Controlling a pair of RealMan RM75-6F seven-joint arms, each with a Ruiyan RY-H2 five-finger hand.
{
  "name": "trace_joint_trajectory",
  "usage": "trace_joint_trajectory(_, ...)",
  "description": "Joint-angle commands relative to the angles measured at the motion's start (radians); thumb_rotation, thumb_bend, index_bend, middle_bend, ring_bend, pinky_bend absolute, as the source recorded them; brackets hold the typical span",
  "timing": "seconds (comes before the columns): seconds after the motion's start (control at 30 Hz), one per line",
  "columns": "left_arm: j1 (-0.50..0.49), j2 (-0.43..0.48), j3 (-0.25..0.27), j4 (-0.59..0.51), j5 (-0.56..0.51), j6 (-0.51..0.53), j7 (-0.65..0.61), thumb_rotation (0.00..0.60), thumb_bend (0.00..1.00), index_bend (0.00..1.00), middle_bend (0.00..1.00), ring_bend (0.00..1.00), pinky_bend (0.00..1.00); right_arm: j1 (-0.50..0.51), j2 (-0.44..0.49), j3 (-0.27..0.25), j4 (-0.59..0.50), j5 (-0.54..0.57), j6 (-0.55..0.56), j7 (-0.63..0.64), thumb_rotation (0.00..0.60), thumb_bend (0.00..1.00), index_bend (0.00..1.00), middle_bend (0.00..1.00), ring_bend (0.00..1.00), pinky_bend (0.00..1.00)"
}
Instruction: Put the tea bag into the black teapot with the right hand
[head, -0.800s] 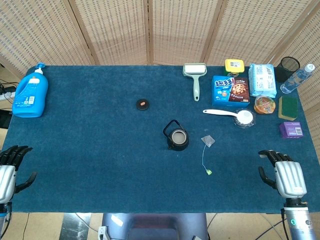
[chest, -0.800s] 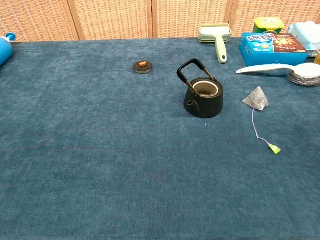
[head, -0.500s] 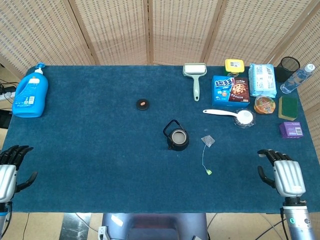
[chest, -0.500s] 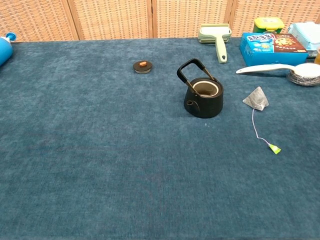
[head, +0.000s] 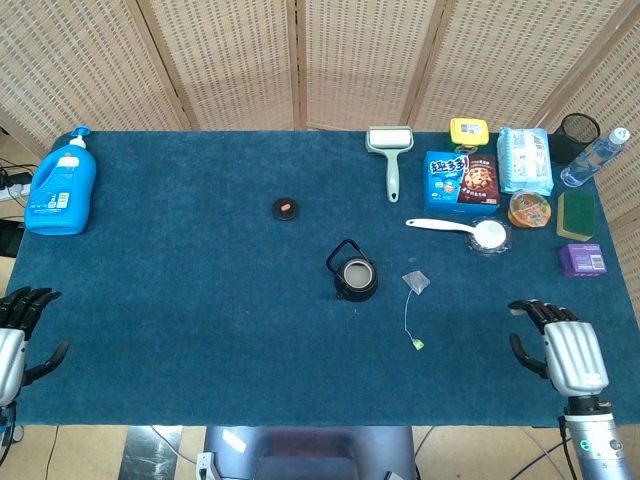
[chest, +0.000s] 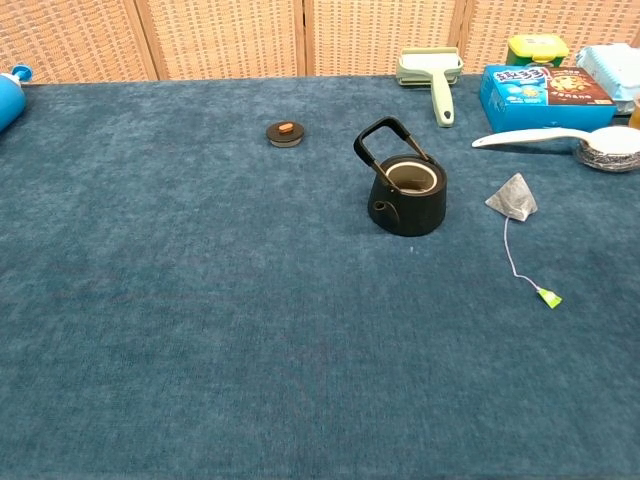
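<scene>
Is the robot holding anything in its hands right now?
No. The right hand and the left hand are both empty, fingers apart. The tea bag lies on the table beside the black teapot.

High head view, closer chest view

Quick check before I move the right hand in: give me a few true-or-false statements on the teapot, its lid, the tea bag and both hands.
1. The black teapot has its lid on. False: the lid lies apart on the cloth.
2. The tea bag lies on the table beside the teapot. True.
3. The right hand holds the tea bag. False: it holds nothing, at the table's near edge.
4. The left hand holds nothing. True.
</scene>
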Motion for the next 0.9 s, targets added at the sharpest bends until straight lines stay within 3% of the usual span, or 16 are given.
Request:
trace_joint_trajectory(0.03,0.000,0.005,-0.001,-0.007,0.005,0.005,0.004,0.600,0.32,0.19,0.19,0.12,0.15,0.020,0.020,-0.003,-0.017,-0.026,-0.018,0.018,0.600,0.46,0.32,0.39,0.44,0.44)
trace_joint_trajectory(0.13,-0.002,0.013,-0.005,-0.015,0.009,0.009,0.012,0.600,0.32,0.19,0.19,0.12,0.15,0.051,0.044,-0.002,-0.038,-0.056,-0.049,0.041,0.600,0.46,0.32,0.40,0.46,0.44)
trace_joint_trajectory(0.23,-0.009,0.019,-0.021,-0.017,0.002,0.012,0.013,0.600,0.32,0.19,0.19,0.12,0.15,0.083,0.061,0.000,-0.058,-0.068,-0.091,0.074,0.600,0.44,0.31,0.44,0.54,0.54)
trace_joint_trajectory(0.37,-0.018,0.028,-0.029,-0.025,0.005,0.009,0.023,0.600,0.32,0.19,0.19,0.12,0.15,0.131,0.075,0.003,-0.070,-0.076,-0.156,0.110,0.600,0.39,0.31,0.54,0.72,0.80)
trace_joint_trajectory(0.5,-0.026,0.034,-0.031,-0.032,0.002,-0.003,0.032,0.600,0.32,0.19,0.19,0.12,0.15,0.183,0.076,0.002,-0.085,-0.074,-0.238,0.098,0.600,0.36,0.30,0.70,0.90,0.98)
trace_joint_trajectory(0.57,-0.032,0.035,-0.033,-0.034,-0.001,-0.012,0.037,0.600,0.32,0.19,0.19,0.12,0.15,0.213,0.072,0.003,-0.097,-0.066,-0.285,0.092,0.600,0.35,0.30,0.80,0.98,1.00)
trace_joint_trajectory(0.67,-0.039,0.035,-0.034,-0.037,-0.004,-0.024,0.043,0.600,0.32,0.19,0.19,0.12,0.15,0.254,0.061,0.005,-0.103,-0.044,-0.353,0.093,0.600,0.36,0.30,0.90,1.00,1.00)
trace_joint_trajectory(0.9,-0.051,0.047,-0.040,-0.055,-0.003,-0.031,0.052,0.600,0.32,0.19,0.19,0.12,0.15,0.314,0.011,0.001,-0.091,0.015,-0.458,0.066,0.600,0.42,0.31,0.97,1.00,1.00)
